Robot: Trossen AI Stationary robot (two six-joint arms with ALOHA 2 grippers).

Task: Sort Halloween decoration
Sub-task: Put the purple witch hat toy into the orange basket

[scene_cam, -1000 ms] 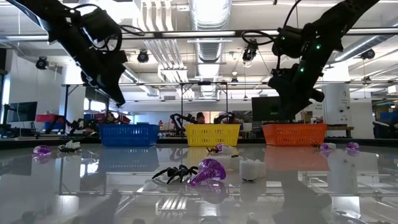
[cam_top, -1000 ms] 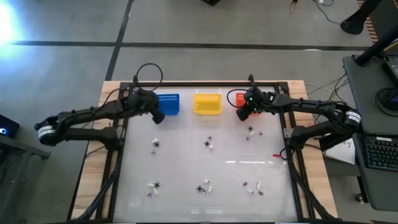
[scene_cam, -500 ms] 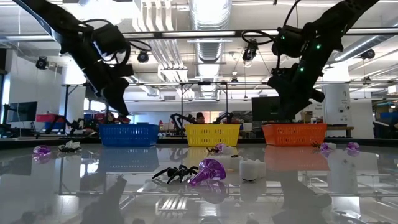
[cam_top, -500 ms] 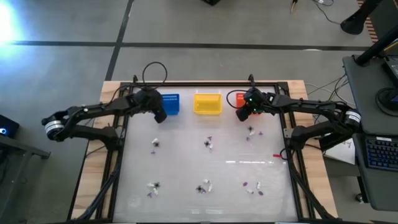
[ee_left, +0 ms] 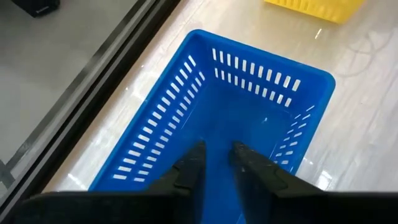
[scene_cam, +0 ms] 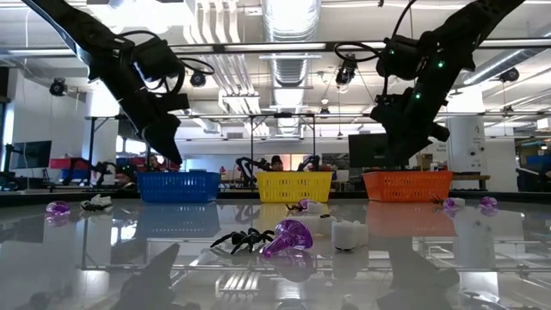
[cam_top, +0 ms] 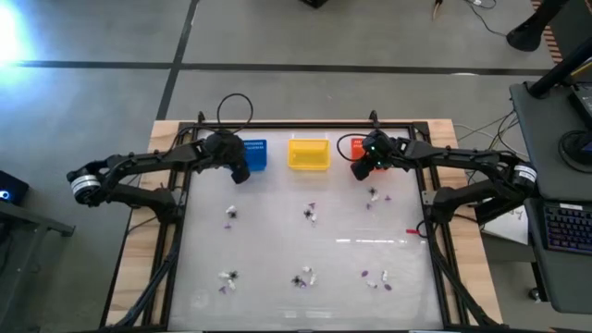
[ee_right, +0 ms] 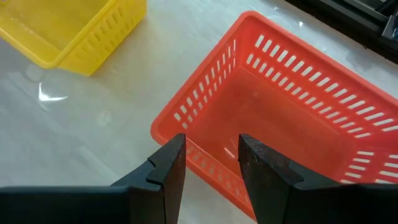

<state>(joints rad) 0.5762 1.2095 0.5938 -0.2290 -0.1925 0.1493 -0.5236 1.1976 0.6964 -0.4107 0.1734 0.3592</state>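
Looking across the worktop (cam_top: 277, 250) from its near edge, I am seeing the decorations lying in small clusters: three along the near row, around (cam_top: 228, 278), (cam_top: 303, 277) and (cam_top: 375, 277). In the low view the closest cluster is showing a black spider (scene_cam: 239, 239), a purple piece (scene_cam: 288, 238) and a whitish piece (scene_cam: 348, 233) lying just beside one another. Farther in, more trinkets are sitting at (cam_top: 230, 215), (cam_top: 311, 214) and (cam_top: 373, 195), all apart from the baskets.

At the far edge, the blue basket (ee_left: 249, 93), yellow basket (cam_top: 309, 154) and orange basket (ee_right: 298, 112) are standing in a row. My left claw (ee_left: 216, 163) is hanging over the blue basket with its fingers a narrow gap apart and nothing between them. My right claw (ee_right: 212, 158) is hovering over the near rim of the orange basket, fingers parted wider, also gripping nothing.
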